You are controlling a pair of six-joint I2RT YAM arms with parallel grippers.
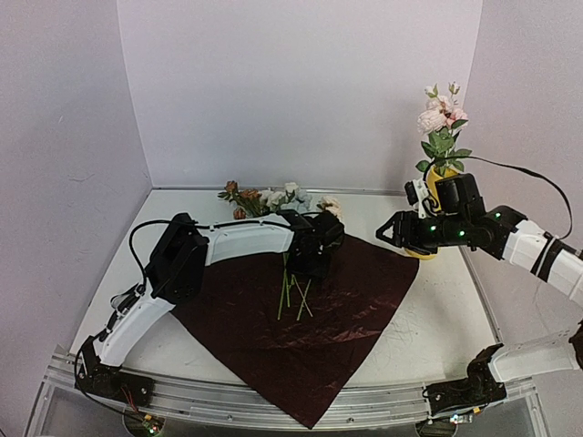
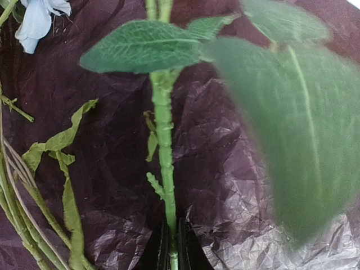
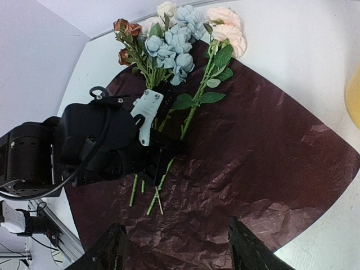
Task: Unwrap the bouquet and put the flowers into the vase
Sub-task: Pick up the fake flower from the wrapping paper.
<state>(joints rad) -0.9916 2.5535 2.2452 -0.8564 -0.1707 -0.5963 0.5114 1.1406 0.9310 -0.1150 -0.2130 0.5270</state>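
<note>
The dark red wrap [image 1: 346, 309] is spread open and crinkled on the white table [image 1: 437, 319]. Along its far edge the flowers [image 3: 180, 39] are laid, rust-orange, cream and pale pink heads pointing away. The mustard vase [image 3: 355, 95], mostly hidden behind the right arm from above, stands off the sheet's right corner with a pink-and-white sprig [image 1: 439, 123] in it. The left wrist view shows the left gripper [image 2: 171, 247] clamped on a leafy green stem [image 2: 163, 135]; the right wrist view shows that it carries a pale pink bloom. The right gripper [image 3: 180, 250] is held spread, nothing between its fingers.
</note>
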